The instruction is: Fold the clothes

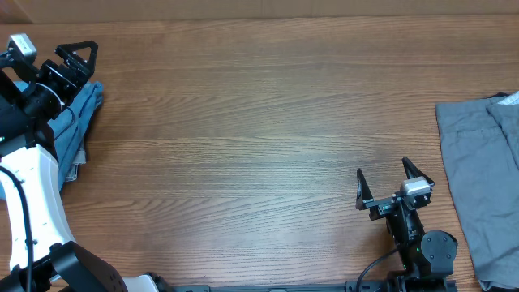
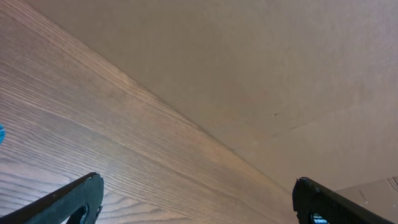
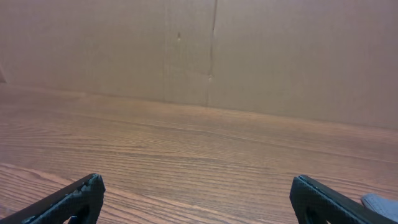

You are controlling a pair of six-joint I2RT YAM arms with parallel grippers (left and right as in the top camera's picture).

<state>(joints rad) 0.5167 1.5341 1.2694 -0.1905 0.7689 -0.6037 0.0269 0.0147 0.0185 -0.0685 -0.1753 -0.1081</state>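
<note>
Blue denim jeans (image 1: 79,122) lie folded in a pile at the table's far left edge, partly hidden under my left arm. My left gripper (image 1: 79,49) hangs just beyond the pile's far end, open, with only bare wood between its fingers (image 2: 74,199). A sliver of blue (image 2: 1,132) shows at the left wrist view's edge. Grey trousers (image 1: 478,178) lie flat at the right edge, with a corner of grey cloth (image 3: 379,203) in the right wrist view. My right gripper (image 1: 382,167) stands open and empty near the front edge, left of the grey trousers and apart from them.
A brown cardboard wall (image 3: 211,56) stands along the table's back edge. The wooden table (image 1: 259,122) stretches between the two piles. My left arm's white body (image 1: 36,195) fills the front left corner.
</note>
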